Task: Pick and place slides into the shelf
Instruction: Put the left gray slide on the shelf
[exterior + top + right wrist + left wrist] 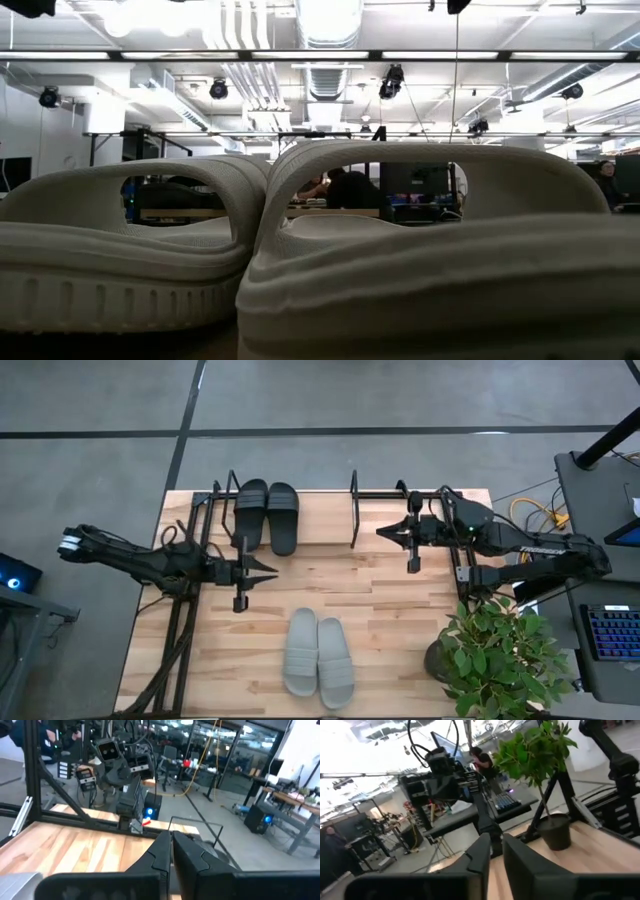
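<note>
The left arm reaches in from the table's left edge, stretched high and nearly level toward the middle. Its left gripper (266, 573) points toward the right side, and in its wrist view the two dark fingers (522, 865) stand a narrow slit apart with nothing between them. The right arm comes in from the right edge near the far side, elbow bent, forearm lying level. Its right gripper (388, 532) points left toward the table's middle, fingers (192, 860) pressed together and holding nothing.

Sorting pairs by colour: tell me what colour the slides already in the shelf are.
Matte black slides, clearest in the high view.
</note>
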Available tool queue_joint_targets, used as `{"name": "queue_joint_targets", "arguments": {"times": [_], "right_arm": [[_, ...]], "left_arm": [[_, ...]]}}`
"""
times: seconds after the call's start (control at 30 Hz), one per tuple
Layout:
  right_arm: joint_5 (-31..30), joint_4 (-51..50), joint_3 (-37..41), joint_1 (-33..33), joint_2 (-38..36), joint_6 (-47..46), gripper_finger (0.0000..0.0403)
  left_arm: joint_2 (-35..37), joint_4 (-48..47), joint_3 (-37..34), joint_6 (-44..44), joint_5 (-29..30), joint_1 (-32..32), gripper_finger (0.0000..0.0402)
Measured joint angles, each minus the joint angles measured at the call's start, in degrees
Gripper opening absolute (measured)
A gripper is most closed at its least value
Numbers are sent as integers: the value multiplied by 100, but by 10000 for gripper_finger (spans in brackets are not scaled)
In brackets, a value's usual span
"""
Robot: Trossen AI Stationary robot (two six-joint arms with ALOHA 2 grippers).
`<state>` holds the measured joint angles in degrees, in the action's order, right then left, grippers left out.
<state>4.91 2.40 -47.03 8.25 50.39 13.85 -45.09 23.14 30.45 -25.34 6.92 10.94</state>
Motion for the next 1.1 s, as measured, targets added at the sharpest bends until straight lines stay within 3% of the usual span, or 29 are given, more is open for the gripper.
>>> {"name": "queue_joint_targets", "arguments": {"times": [0.23, 0.37, 0.63, 1.1], "right_arm": [[-2, 383, 175, 0, -9, 209, 8], [-2, 379, 178, 0, 35, 208, 8], [-22, 385, 178, 0, 66, 250, 8], [-47, 381, 179, 0, 68, 384, 8]], "left_arm": [[-481, -1310, 481, 1547, -212, 0, 139], [-849, -2288, 922, 2385, -370, -5, 171], [-1833, -3641, 1742, 3279, -1516, 4, 178], [-3559, -4036, 2331, 4766, -3341, 9, 178]]}}
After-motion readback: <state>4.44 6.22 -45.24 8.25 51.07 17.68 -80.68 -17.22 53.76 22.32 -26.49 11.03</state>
